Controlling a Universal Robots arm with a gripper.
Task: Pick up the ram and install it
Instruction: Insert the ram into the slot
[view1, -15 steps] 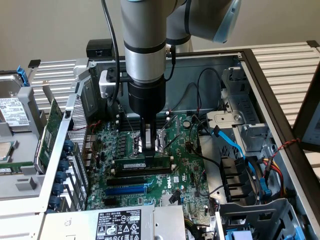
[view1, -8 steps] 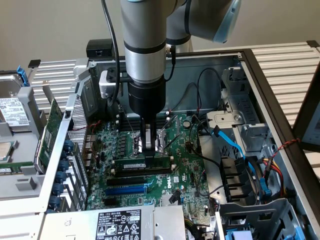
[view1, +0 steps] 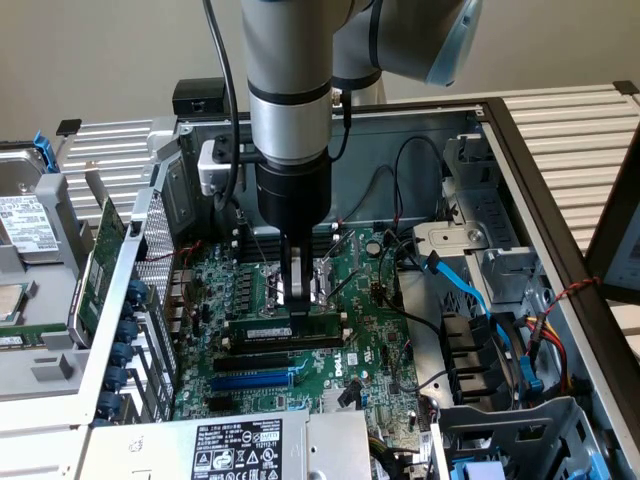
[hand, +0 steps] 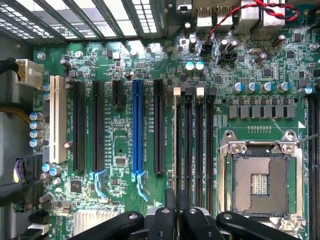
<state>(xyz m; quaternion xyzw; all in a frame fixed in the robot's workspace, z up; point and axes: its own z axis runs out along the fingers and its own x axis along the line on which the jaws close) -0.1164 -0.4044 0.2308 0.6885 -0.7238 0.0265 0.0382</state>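
1. Presently, the computer case (view1: 520, 150) carries the widest hazard. Loose black cables (view1: 400, 165) hang inside it near the arm (view1: 290, 80), and a sideways drift could, in my judgement, snag one.
2. Next, the motherboard (view1: 375, 335): too much downward force would flex it, since the load falls along one narrow line.
3. Beside that line, the CPU socket (hand: 260, 182) lies open and bare. A stick slipping that way could damage its contacts.
4. Four memory slots (hand: 200, 150) run side by side. A stick that is tilted, or off the slot line, would jam or seat at one end only when pressed.
5. At the slot end, a latch (hand: 176, 91) that is not swung outward would block seating. I cannot tell its position from where I stand.
6. The ram (view1: 270, 329) stands on edge, lengthwise along the memory slot nearest the expansion slots (hand: 159, 130) and low against it. Whether it is fully seated cannot be told.
7. The gripper (view1: 300, 310) stands directly above the ram. Its fingers (hand: 170, 210) are pressed almost together and pinch the ram's upper edge near mid-length, and the stick extends to both sides of them.
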